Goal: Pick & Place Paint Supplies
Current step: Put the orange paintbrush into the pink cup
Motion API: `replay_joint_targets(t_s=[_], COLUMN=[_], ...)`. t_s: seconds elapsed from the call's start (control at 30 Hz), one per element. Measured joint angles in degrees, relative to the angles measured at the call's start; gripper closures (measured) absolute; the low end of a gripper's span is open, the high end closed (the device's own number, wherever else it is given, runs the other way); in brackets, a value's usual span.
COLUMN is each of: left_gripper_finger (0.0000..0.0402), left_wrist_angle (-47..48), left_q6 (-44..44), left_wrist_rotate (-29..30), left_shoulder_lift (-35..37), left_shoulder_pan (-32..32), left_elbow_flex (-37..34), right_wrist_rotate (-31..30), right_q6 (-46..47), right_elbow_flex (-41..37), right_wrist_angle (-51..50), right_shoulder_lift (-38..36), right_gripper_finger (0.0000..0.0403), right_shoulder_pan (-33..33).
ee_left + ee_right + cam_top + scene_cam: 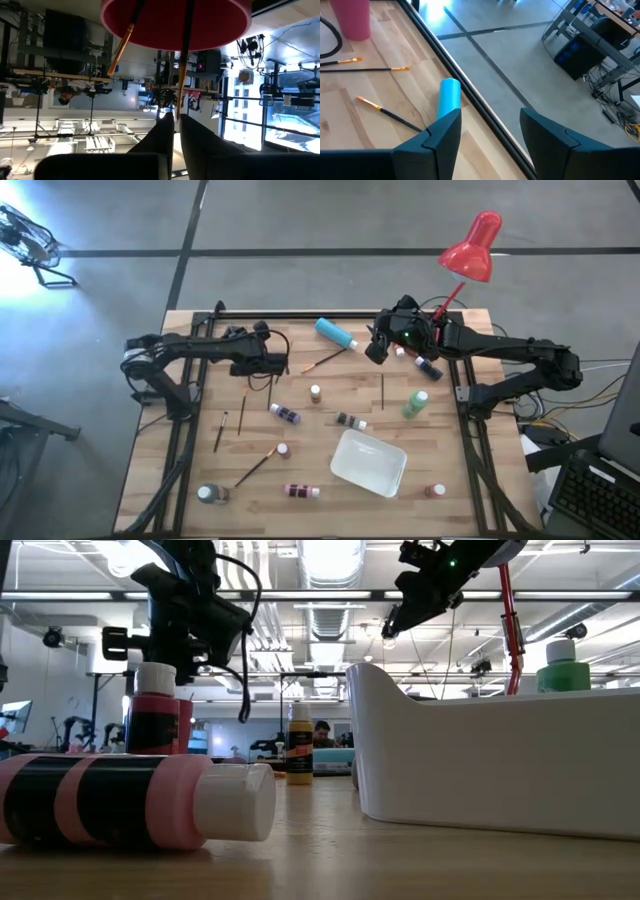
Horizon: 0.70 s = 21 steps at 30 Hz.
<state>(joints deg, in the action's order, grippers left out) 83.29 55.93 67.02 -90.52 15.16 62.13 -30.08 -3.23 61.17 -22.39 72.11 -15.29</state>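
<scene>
Your left gripper (268,364) hangs above the table, behind the white tray (368,463), with fingers (165,135) nearly closed and a paintbrush held. Your right gripper (376,348) hovers open and empty beside the teal bottle (336,333). Bottles and brushes lie scattered around the tray.

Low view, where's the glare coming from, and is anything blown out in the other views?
Low view: ceiling light strips glare behind the left arm and right arm, leaving both as dark silhouettes; the lying pink-and-black bottle in front is well lit. Left wrist view: the windows are blown out white. High view: a bright patch on the floor, table evenly lit.
</scene>
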Motion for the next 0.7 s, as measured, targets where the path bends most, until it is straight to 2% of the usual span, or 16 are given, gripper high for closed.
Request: replay_joint_targets(t_s=[0.4,0.7], left_gripper_finger=[0.0367,0.0367], left_wrist_angle=[0.1,-0.3], left_q6=[-4.9,-15.5], left_wrist_rotate=[0.0,-1.4], left_shoulder_lift=[1.9,10.1], left_shoulder_pan=[-0.2,-1.9], left_elbow_flex=[0.9,7.3], right_wrist_rotate=[0.0,0.0], right_q6=[0.1,0.1], right_elbow_flex=[0.0,0.0], right_wrist_angle=[0.3,0.3], right_shoulder_lift=[0.0,0.0], right_gripper_finger=[0.0223,0.0216], right_shoulder_pan=[0.0,-0.1])
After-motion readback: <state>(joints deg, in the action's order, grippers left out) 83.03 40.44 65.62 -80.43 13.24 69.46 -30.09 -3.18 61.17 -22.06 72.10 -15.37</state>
